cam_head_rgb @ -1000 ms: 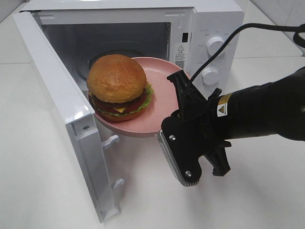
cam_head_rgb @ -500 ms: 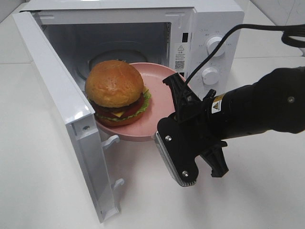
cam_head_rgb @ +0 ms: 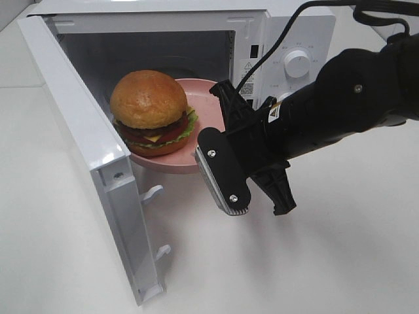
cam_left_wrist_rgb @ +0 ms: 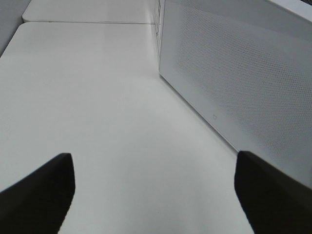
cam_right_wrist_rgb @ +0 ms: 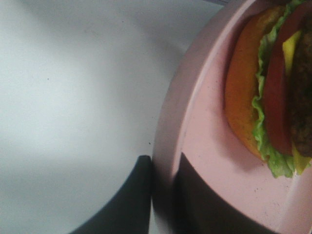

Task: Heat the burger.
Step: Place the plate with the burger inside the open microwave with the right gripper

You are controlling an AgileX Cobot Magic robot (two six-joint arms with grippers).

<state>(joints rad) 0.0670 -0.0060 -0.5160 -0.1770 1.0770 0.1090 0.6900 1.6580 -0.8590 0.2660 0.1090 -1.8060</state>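
Burger (cam_head_rgb: 149, 108) on a pink plate (cam_head_rgb: 208, 98) at the mouth of the open microwave (cam_head_rgb: 298, 23).

The sticker (cam_head_rgb: 247, 69) beside the cavity carries a warning triangle and print too small to read, and a yellow-and-black warning label (cam_head_rgb: 270, 115) sits on the right arm. That arm reaches in low from the bench's right edge with its wrist rolled on its side. The right gripper (cam_right_wrist_rgb: 163, 192) pinches the plate's rim narrowly, opposite the burger. The left gripper (cam_left_wrist_rgb: 156, 195) hangs with its jaws wide over the bare bench (cam_left_wrist_rgb: 87, 97), beside the microwave's perforated wall.
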